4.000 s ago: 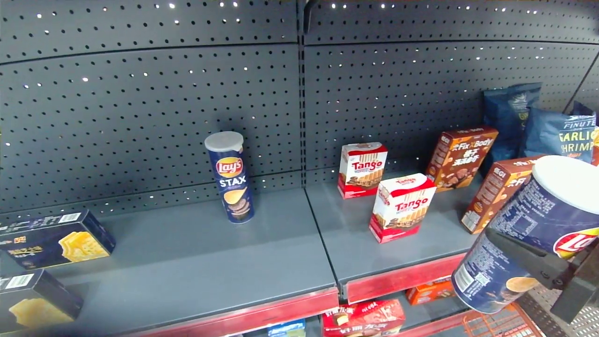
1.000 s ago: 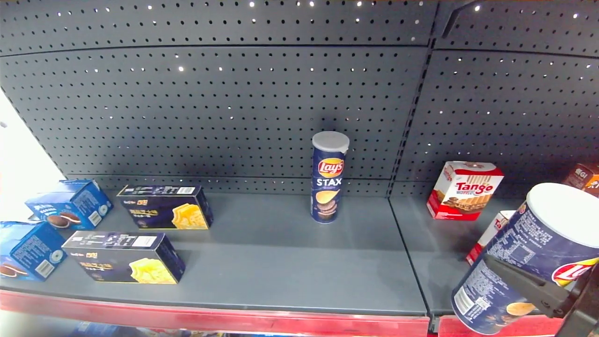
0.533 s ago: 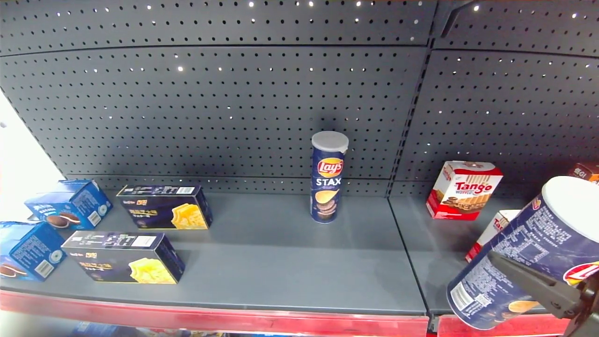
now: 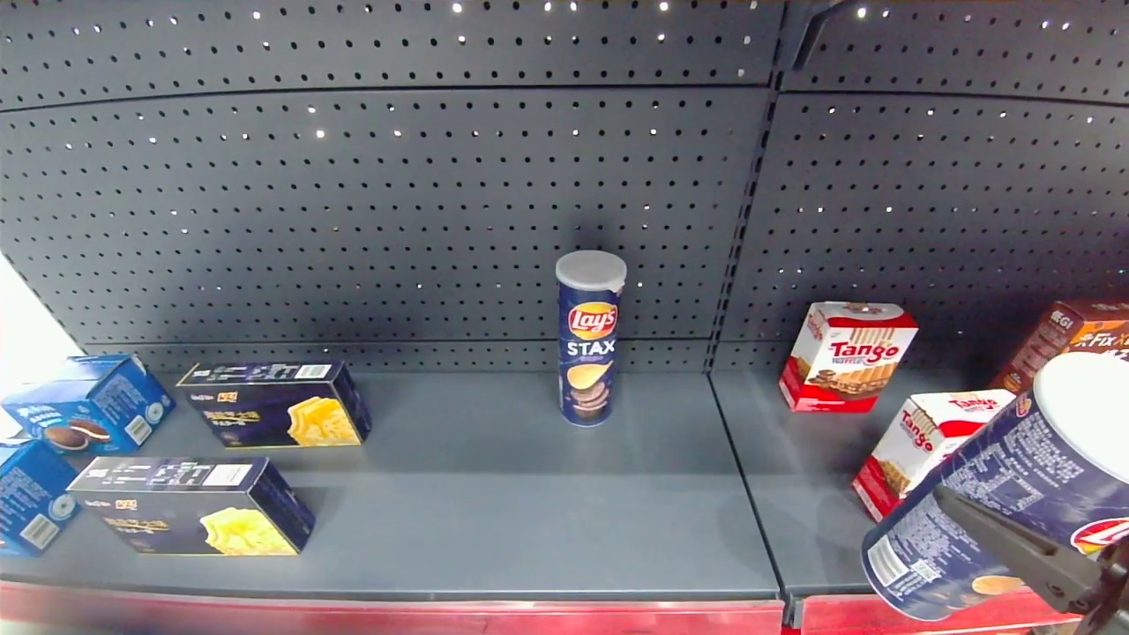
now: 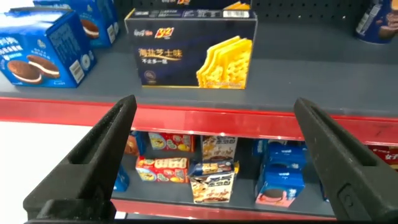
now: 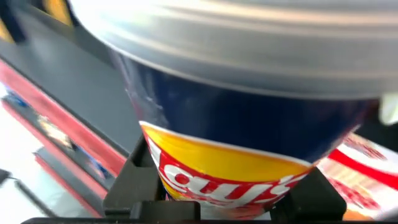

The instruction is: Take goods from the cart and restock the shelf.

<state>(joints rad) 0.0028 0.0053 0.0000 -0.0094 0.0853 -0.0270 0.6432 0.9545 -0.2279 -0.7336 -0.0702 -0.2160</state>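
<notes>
The standing can of chips, upright at the back of the shelf against the perforated panel, served as the marker for its kind. Bare deck lay in front of it and on both sides, so the spot for a matching item was probably right there. The held can, the same blue tube with a pale lid, was well to the right of the standing can and nearer the robot, out past the shelf's front lip. It was tilted, with its lid leaning up and to the right, away from the panel. That tilt looked like a carrying pose rather than a placing one, and the tube would need righting before its base could meet the deck. The right gripper was clamped around the tube's middle, one dark finger on each side of the label, pressing firmly with nothing else touching it. Two red-and-white wafer boxes stood between the held can and the standing can, so a path over or in front of them seemed wise. The left gripper hung low, left of the standing can, level with the red front lip and facing a dark cracker box. Its fingers were spread wide and empty, most likely parked out of the way.
</notes>
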